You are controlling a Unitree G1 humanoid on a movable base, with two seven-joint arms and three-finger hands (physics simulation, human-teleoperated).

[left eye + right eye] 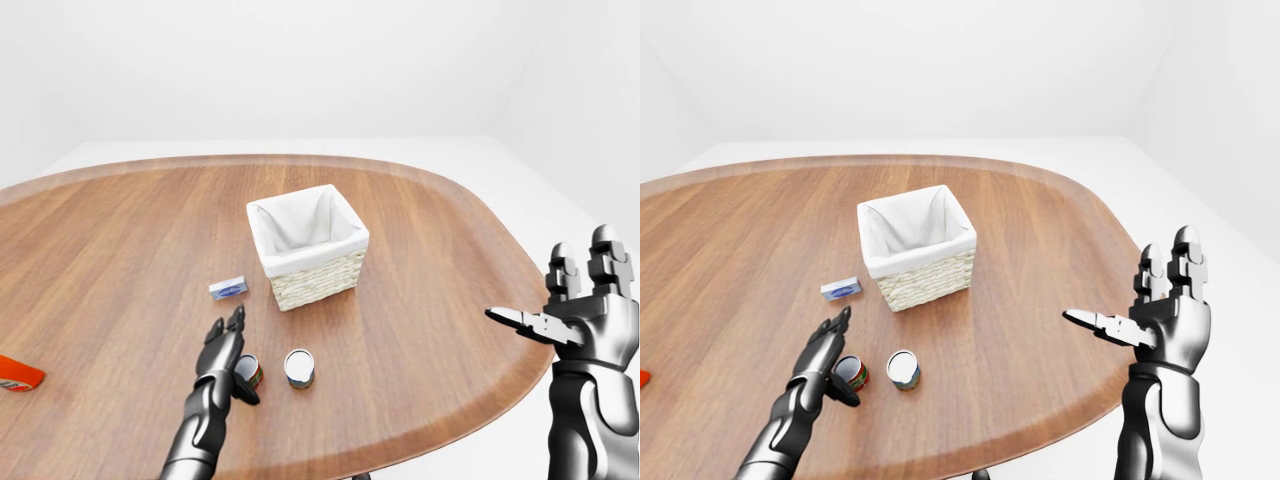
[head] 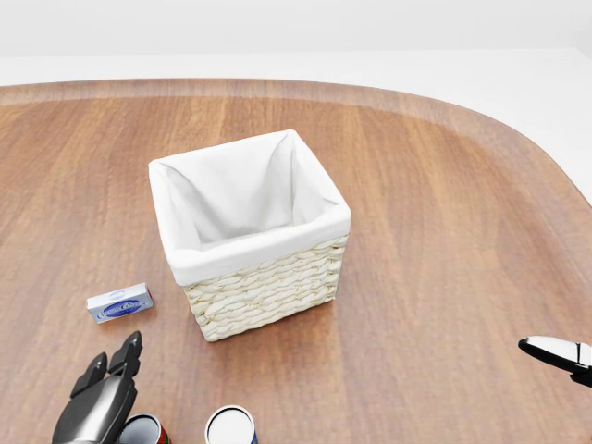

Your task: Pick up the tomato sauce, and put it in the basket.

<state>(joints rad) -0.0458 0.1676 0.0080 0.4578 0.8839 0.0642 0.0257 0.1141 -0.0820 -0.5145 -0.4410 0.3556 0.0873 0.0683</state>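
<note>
The tomato sauce can (image 1: 250, 372), with a red and green label, stands on the wooden table (image 1: 430, 260) near the bottom of the left-eye view. My left hand (image 1: 233, 356) is open right beside it on its left, fingers stretched above it and thumb below, not closed round it. The wicker basket (image 1: 322, 281) with a white liner stands above and to the right of the can, and I see nothing inside it. My right hand (image 1: 548, 300) is open and empty, raised beyond the table's right edge.
A second can (image 1: 299, 367) with a white and blue label stands just right of the tomato sauce. A small blue box (image 1: 228, 289) lies left of the basket. An orange-red packet (image 1: 18, 373) lies at the far left edge.
</note>
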